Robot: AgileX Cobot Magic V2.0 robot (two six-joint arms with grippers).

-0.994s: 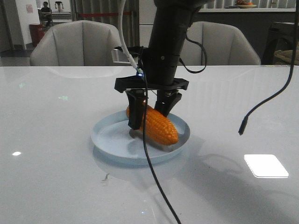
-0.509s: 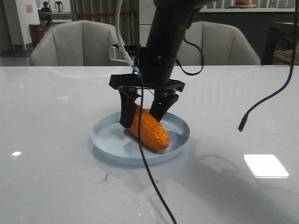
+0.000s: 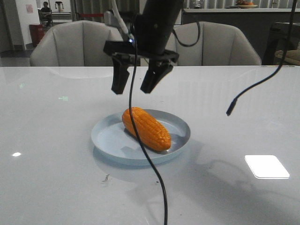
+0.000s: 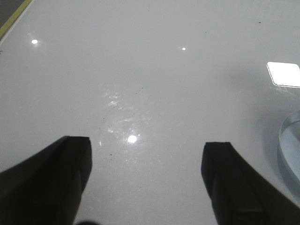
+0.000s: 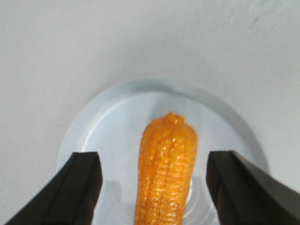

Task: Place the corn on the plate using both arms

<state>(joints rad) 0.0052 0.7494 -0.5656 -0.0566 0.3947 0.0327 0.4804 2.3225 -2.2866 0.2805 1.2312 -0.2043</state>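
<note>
right pincer (image 3: pixel 136 82) open above corn (image 3: pixel 146 128)

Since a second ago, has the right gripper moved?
Yes. The right gripper has risen off the corn, jaws open, and now hangs well above the plate, up level with the chair backs.

Black arm (image 3: pixel 157 23), black two-fingered end effector (image 3: pixel 136 82), small blue light (image 3: pixel 131 41), dark trailing cable (image 3: pixel 140 140).

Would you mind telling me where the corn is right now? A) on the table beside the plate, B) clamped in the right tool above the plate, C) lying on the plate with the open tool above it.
C: the corn lies on the plate, the right tool open above it.
</note>
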